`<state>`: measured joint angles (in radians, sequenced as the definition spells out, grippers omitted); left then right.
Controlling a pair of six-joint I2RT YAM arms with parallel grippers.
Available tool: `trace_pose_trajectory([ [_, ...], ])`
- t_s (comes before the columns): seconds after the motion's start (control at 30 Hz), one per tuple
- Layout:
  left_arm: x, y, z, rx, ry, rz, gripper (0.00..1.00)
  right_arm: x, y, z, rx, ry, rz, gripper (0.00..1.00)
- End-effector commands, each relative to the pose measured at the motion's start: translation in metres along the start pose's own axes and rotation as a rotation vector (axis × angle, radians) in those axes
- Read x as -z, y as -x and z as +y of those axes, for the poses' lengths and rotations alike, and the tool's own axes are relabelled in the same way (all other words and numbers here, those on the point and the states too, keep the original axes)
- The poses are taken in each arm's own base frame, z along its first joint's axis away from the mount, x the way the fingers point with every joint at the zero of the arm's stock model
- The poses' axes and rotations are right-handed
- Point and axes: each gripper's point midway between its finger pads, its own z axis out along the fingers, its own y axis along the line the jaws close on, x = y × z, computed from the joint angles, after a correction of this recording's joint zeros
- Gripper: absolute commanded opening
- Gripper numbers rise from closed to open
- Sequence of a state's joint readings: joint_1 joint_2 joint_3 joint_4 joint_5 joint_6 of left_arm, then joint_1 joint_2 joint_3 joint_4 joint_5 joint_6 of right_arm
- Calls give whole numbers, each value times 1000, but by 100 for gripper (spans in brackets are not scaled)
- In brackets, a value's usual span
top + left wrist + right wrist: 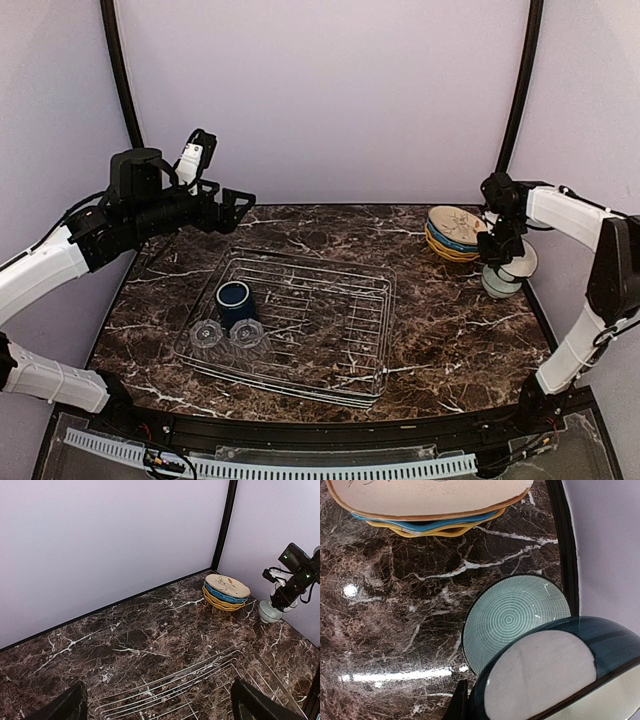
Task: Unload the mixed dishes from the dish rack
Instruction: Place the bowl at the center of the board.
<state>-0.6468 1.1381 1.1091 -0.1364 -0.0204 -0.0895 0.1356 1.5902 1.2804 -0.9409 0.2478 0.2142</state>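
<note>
Bowl (540,675) gripped in nearly closed right jaws | left jaws spread wide, holding nothing

White-and-black arms
Left arm (45,270), nine o'clock, right arm (570,215), three: white shells, black joints; left gripper (238,208) black.

Soft, even light; glare streaks the marble table (395,675); the nearest bowl (540,680) blurs.

Mug (235,297) and two glasses (207,333) stand in the rack (340,310); stacked plates (452,232) and bowls (500,283) are outside it.
</note>
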Motion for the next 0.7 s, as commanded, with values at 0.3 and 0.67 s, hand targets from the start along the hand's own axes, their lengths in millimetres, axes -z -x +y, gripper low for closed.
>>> trace_pose_trajectory([
  [0.3, 3, -2, -1, -8, -13, 1, 99, -26, 30, -14, 1, 34, 14, 0],
  [0.67, -3, -8, -1, -7, -12, 19, 99, -44, 26, -2, 5, 77, 72, 0],
])
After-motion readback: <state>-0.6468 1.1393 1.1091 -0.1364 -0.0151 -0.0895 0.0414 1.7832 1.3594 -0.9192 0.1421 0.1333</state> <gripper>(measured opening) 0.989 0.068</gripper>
